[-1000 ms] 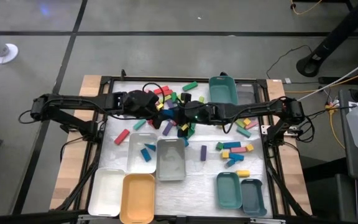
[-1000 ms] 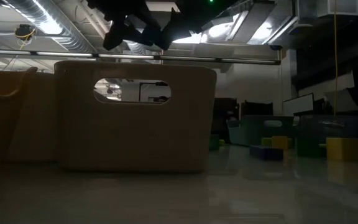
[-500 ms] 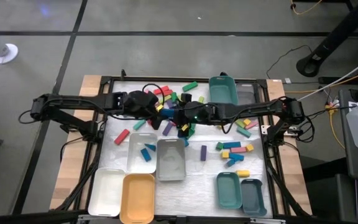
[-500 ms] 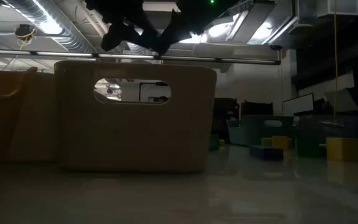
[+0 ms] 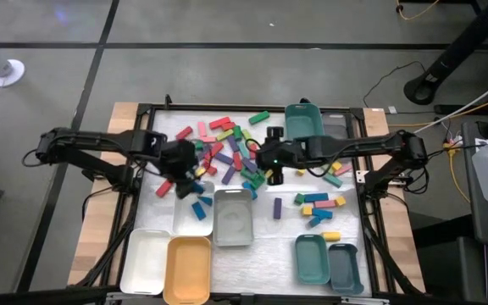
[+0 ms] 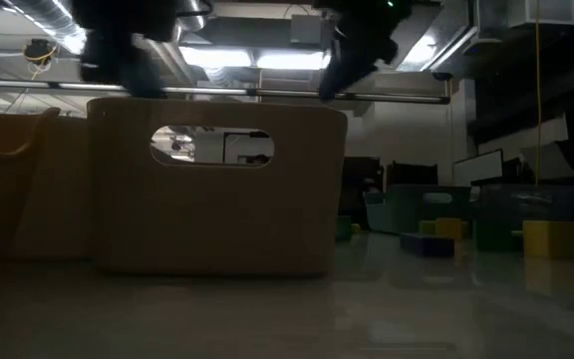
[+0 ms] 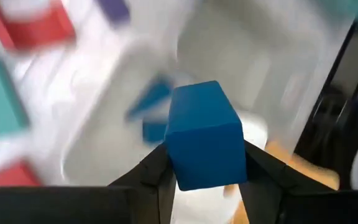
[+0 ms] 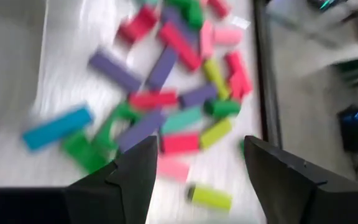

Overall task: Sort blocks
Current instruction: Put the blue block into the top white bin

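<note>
Many small colored blocks (image 5: pixel 227 148) lie in a loose pile at the table's middle, and a smaller group (image 5: pixel 318 203) lies to the right. My left gripper (image 5: pixel 189 172) hovers at the pile's left side, just beyond the far end of a white tray (image 5: pixel 191 210), and is shut on a blue block (image 7: pixel 204 134). In that tray lie two blue blocks (image 5: pixel 200 207). My right gripper (image 5: pixel 271 175) hangs open over the pile's right edge, with nothing between its fingers (image 8: pixel 135 168). My left gripper pinches the blue block between its two fingers, on two opposite side faces (image 7: pixel 178 171). The fingers slant down toward the table's near side. The block sticks out past the fingertips and is lifted clear, above the white tray.
A grey tray (image 5: pixel 233 219) stands beside the white one. White (image 5: pixel 146 261) and orange (image 5: pixel 186 269) trays sit at the near left, teal (image 5: pixel 312 258) and grey (image 5: pixel 346 267) ones at the near right. Another teal tray (image 5: pixel 303 123) stands at the far edge.
The two grippers, close together over the pile a second ago, have drawn apart. My left one has gone toward the table's left and near side and tipped downward. My right one has gone toward the right and also tipped down. The pile now shows uncovered.
</note>
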Robot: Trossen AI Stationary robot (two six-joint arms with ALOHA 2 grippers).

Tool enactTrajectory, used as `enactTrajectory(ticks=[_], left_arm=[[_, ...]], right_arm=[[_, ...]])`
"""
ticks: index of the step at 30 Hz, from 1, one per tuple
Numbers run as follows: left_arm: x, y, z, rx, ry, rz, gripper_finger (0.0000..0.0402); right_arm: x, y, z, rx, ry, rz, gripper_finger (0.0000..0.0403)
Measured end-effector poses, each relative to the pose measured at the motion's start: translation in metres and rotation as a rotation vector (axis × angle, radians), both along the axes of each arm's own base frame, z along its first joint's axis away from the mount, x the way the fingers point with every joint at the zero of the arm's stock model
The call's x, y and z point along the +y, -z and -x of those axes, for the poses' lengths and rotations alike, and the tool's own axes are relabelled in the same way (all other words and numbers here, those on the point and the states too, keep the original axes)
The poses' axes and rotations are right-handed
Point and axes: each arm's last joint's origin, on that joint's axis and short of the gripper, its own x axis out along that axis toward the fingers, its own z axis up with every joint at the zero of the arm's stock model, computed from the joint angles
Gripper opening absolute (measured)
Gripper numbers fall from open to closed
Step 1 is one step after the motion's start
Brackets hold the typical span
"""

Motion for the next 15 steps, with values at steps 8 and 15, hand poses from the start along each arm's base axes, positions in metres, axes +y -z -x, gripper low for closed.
enactTrajectory(ticks=[8,15], left_arm=[[-0.028,0.005,-0.002,0.028,0.117,-0.010,0.0134],[-0.036,0.011,-0.011,0.030,0.084,-0.070,0.0155]], right_arm=[[-0.006,0.022,0.006,0.138,-0.026,-0.196,0.0239],[-0.006,0.056,0.008,0.183,-0.054,-0.238,0.0239]])
